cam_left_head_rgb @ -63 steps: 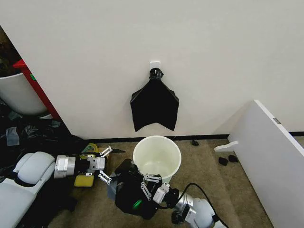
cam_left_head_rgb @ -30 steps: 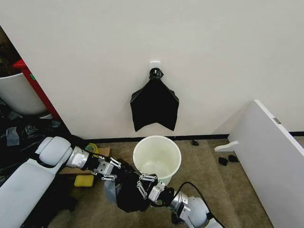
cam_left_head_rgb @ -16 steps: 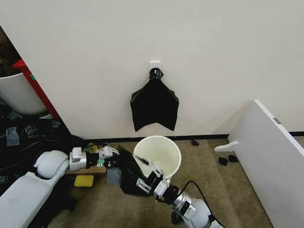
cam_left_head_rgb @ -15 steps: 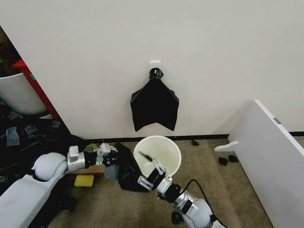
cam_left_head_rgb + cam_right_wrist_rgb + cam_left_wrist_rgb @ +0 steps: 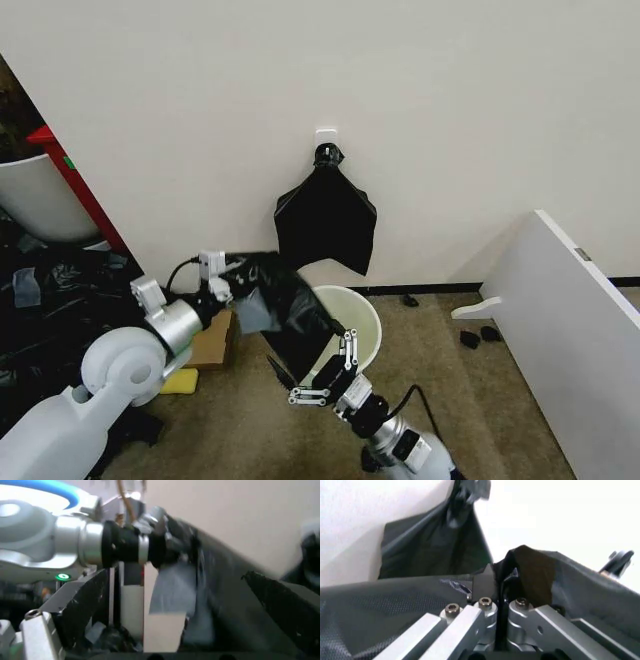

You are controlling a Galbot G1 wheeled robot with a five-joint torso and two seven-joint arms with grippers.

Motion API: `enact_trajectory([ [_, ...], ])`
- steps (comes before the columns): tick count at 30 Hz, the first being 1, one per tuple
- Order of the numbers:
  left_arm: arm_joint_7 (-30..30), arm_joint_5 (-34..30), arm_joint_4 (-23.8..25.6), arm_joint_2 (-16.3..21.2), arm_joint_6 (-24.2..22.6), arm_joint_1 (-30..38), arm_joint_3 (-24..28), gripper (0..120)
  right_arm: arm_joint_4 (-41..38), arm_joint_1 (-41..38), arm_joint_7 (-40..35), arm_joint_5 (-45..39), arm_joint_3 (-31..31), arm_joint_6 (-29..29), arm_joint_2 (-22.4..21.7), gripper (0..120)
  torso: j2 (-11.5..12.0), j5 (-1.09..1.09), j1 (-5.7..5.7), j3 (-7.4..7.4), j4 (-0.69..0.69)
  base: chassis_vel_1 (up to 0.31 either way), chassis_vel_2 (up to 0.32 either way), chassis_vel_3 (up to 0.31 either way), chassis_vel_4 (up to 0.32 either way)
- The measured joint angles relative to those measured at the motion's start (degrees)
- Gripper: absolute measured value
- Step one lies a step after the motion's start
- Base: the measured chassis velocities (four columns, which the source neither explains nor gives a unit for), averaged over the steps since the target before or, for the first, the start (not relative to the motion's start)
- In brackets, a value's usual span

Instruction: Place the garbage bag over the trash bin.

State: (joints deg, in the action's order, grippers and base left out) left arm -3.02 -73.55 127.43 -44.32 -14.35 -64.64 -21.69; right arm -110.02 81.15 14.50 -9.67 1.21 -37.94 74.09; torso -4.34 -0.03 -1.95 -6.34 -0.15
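My left gripper (image 5: 222,283) pinches the garbage bag (image 5: 290,315), which drapes from it toward the trash bin (image 5: 368,322). My right gripper (image 5: 318,376), fingers spread, sits under the bag's lower edge.

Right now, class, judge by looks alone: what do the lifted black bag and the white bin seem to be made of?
The garbage bag, pinched in the left hand, looks like thin plastic film: it wrinkles, sags and shows a faint sheen. The trash bin looks like rigid moulded plastic, cream-white and smooth, with a rolled rim.
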Motion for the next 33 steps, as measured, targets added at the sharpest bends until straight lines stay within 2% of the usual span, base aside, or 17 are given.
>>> enact_trajectory([
  [2, -2.51, -3.40, 2.16, 0.03, -0.25, 0.36, -0.58, 0, -1.14, 0.28, -3.42, -3.35, 2.46, 2.42, -0.41, 100, 0.00, -0.03, 0.00, 0.00, 0.01, 0.000, 0.000, 0.000, 0.000],
  [3, -2.51, -3.40, 2.16, 0.03, -0.25, 0.36, -0.58, 0, -1.14, 0.28, -3.42, -3.35, 2.46, 2.42, -0.41, 100, 0.00, -0.03, 0.00, 0.00, 0.01, 0.000, 0.000, 0.000, 0.000],
  [7, -2.97, -5.81, 4.94, -0.18, -0.28, -0.50, -1.87, 0, -4.44, 0.42, -9.87, -15.01, 7.73, 7.77, -0.83, 100, 0.00, -0.07, 0.00, -0.01, 0.03, 0.000, 0.000, 0.000, 0.000],
  [8, -2.97, -5.81, 4.94, -0.18, -0.28, -0.50, -1.87, 0, -4.44, 0.42, -9.87, -15.01, 7.73, 7.77, -0.83, 100, 0.00, -0.07, 0.00, -0.01, 0.03, 0.000, 0.000, 0.000, 0.000],
  [11, -2.43, -5.78, 5.48, -0.75, -0.10, -1.01, -2.16, 0, -5.44, 0.06, -11.67, -21.51, 10.13, 10.37, -0.23, 89, 0.00, 0.01, -0.01, 0.00, -0.01, 0.000, 0.000, 0.000, 0.000],
  [17, -1.85, -3.68, 4.44, -0.90, 0.19, -0.88, -2.10, 0, -5.17, -0.31, -10.67, -21.29, 9.78, 10.24, -0.08, 86, 0.00, 0.03, -0.01, 0.00, -0.01, 0.000, 0.000, 0.000, 0.000],
  [20, -1.30, -0.13, 0.37, -0.96, 1.30, 0.24, -1.62, 0, -4.41, -1.04, -9.17, -16.33, 6.94, 10.23, -1.19, 86, 0.00, 0.06, -0.01, -0.01, -0.01, 0.000, 0.000, 0.000, 0.000],
  [21, -1.30, -0.13, 0.37, -0.96, 1.30, 0.24, -1.62, 0, -4.41, -1.04, -9.17, -16.33, 6.94, 10.23, -1.19, 86, 0.00, 0.06, -0.01, -0.01, -0.01, 0.000, 0.000, 0.000, 0.000],
  [24, -1.31, 0.53, -2.61, -1.68, 1.90, 1.16, -1.56, 0, -2.13, -3.75, -8.11, -8.45, -0.93, 11.92, -3.50, 86, 0.00, 0.03, -0.01, -0.01, 0.00, 0.000, 0.000, 0.000, 0.000],
  [25, -1.37, 0.58, -3.24, -2.09, 2.07, 1.29, -1.52, 0, -1.06, -4.96, -8.09, -4.70, -3.99, 13.13, -4.79, 91, 0.00, 0.01, -0.01, -0.01, 0.00, 0.000, 0.000, 0.000, 0.000],
  [26, -1.37, 0.58, -3.24, -2.09, 2.07, 1.29, -1.52, 0, -1.06, -4.96, -8.09, -4.70, -3.99, 13.13, -4.79, 91, 0.00, 0.01, -0.01, -0.01, 0.00, 0.000, 0.000, 0.000, 0.000],
  [27, -1.37, 0.58, -3.60, -2.50, 2.24, 1.38, -1.41, 0, 0.28, -6.16, -8.05, -0.45, -6.39, 13.51, -6.12, 94, 0.00, 0.01, -0.01, -0.01, -0.01, 0.000, 0.000, 0.000, 0.000],
  [28, -1.38, 0.55, -3.94, -3.08, 2.48, 1.47, -1.18, 0, 2.08, -7.50, -7.48, 4.25, -8.62, 13.25, -7.49, 98, 0.00, 0.02, -0.01, -0.01, 0.01, 0.000, 0.000, 0.000, 0.000],
  [29, -1.35, 0.37, -4.18, -3.72, 2.69, 1.64, -0.90, 0, 3.46, -8.44, -6.53, 7.67, -10.13, 12.48, -8.58, 99, 0.00, 0.03, -0.01, -0.01, 0.01, 0.000, 0.000, 0.000, 0.000],
  [30, -1.35, 0.37, -4.18, -3.72, 2.69, 1.64, -0.90, 0, 3.46, -8.44, -6.53, 7.67, -10.13, 12.48, -8.58, 99, 0.00, 0.03, -0.01, -0.01, 0.01, 0.000, 0.000, 0.000, 0.000],
  [33, -1.15, -1.02, -4.73, -6.52, 3.18, 2.72, -0.05, 0, 7.40, -10.76, -3.91, 18.40, -13.34, 8.96, -11.30, 100, 0.00, 0.02, -0.01, -0.01, 0.00, 0.000, 0.000, 0.000, 0.000],
])
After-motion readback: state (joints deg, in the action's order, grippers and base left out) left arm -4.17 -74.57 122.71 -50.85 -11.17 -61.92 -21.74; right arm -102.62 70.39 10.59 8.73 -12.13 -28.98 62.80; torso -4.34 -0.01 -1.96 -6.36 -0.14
